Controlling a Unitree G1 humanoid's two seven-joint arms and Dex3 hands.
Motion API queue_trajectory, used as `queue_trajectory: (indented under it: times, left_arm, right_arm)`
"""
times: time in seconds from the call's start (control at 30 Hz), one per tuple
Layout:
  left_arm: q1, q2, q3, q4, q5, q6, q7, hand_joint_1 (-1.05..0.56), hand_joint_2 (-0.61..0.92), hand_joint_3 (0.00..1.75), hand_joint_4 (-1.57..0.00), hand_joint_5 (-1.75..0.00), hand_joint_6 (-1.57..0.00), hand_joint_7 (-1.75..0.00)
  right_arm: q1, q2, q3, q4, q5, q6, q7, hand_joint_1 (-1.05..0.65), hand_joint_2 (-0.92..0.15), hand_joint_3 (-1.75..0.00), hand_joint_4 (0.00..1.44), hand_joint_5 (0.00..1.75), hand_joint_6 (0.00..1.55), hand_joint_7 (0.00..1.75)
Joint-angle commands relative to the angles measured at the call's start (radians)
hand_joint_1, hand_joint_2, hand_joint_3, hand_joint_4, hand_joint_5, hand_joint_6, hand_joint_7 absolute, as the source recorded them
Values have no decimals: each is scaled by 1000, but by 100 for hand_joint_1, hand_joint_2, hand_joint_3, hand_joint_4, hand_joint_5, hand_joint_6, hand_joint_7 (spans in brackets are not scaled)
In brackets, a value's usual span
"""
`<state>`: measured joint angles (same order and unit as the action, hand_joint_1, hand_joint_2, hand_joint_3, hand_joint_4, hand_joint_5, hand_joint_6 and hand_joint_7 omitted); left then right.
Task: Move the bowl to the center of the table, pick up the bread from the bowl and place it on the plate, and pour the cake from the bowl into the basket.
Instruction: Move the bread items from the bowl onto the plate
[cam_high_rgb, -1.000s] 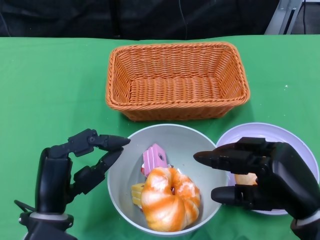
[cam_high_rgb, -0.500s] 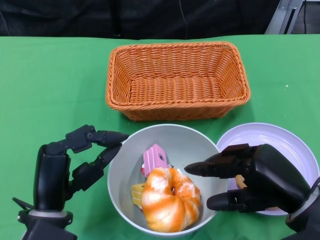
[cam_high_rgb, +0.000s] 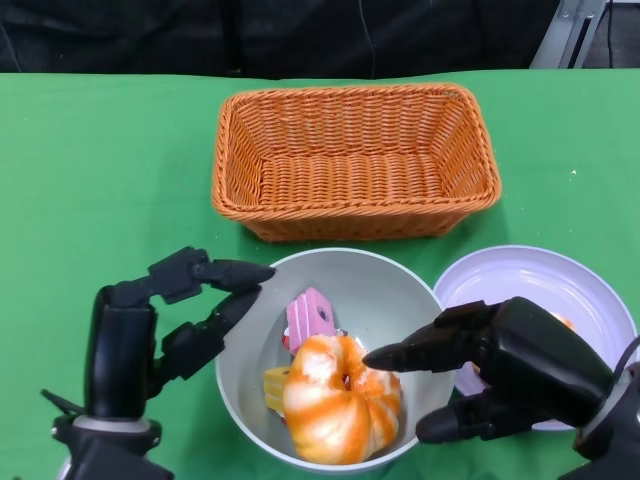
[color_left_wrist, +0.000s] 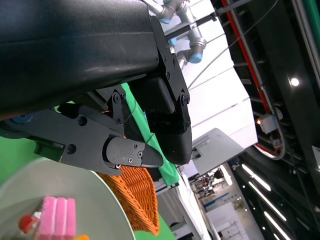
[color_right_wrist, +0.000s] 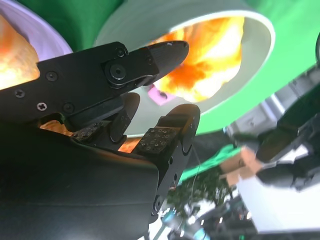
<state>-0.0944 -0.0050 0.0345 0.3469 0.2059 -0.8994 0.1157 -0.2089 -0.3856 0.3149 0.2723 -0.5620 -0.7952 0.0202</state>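
Observation:
The pale grey bowl (cam_high_rgb: 372, 285) sits at the near middle, in front of the basket (cam_high_rgb: 355, 160). In it lie an orange-and-white twisted bread (cam_high_rgb: 335, 400), a pink cake slice (cam_high_rgb: 308, 318) and a small yellow piece (cam_high_rgb: 274, 386). My right hand (cam_high_rgb: 500, 365) reaches over the bowl's right rim with its fingers apart; one fingertip is at the bread's top and nothing is held. The right wrist view shows the bread (color_right_wrist: 215, 55) just beyond those fingers (color_right_wrist: 150, 55). My left hand (cam_high_rgb: 165, 320) hovers at the bowl's left rim, fingers nearly closed and empty.
The pale purple plate (cam_high_rgb: 540, 285) lies right of the bowl, partly hidden by my right hand; a sliver of something orange (cam_high_rgb: 566, 322) shows on it. The wicker basket is empty. Green cloth covers the table (cam_high_rgb: 100, 170).
My right hand has lowered toward the bread. My left hand has edged right, closer to the bowl's left rim.

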Motion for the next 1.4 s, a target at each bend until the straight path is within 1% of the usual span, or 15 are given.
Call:
queue_trajectory:
  times: [0.03,0.17,0.27,0.47,0.6,0.77,1.1,1.4]
  left_arm:
    - [17,4,4,-25,19,14,26,-23,92,24,-79,-109,-100,-55]
    - [19,3,4,-30,23,19,30,-23,92,24,-79,-109,-100,-56]
    - [23,-4,-3,-35,-12,27,14,-22,92,22,-79,-109,-99,-56]
    - [25,-3,-1,-38,5,26,27,-24,92,21,-79,-108,-99,-56]
    - [25,-8,-3,-38,1,27,26,-23,92,21,-79,-107,-99,-56]
    - [26,-10,-3,-42,7,28,30,-24,92,21,-79,-106,-99,-56]
    - [19,-5,1,-23,16,11,39,-22,92,21,-79,-106,-99,-56]
    - [19,-4,2,-21,20,13,45,-22,92,21,-80,-106,-99,-55]
  right_arm:
    - [-9,-17,1,-7,25,5,33,-78,-92,-5,72,12,73,0]
    - [-8,-14,-3,-8,27,5,44,-79,-92,-4,72,12,73,0]
    - [-28,-12,15,4,27,7,73,-80,-92,-6,70,10,73,0]
    - [-56,4,39,34,18,-2,92,-81,-92,-6,69,8,73,0]
    - [-73,18,60,44,-43,-2,57,-82,-92,-7,70,8,73,0]
    - [-77,27,69,52,-70,5,32,-82,-92,-8,71,7,73,0]
    - [-91,40,72,72,-100,16,-2,-79,-92,-6,71,6,72,0]
    - [-97,35,82,74,-93,26,10,-79,-92,-6,72,5,72,0]
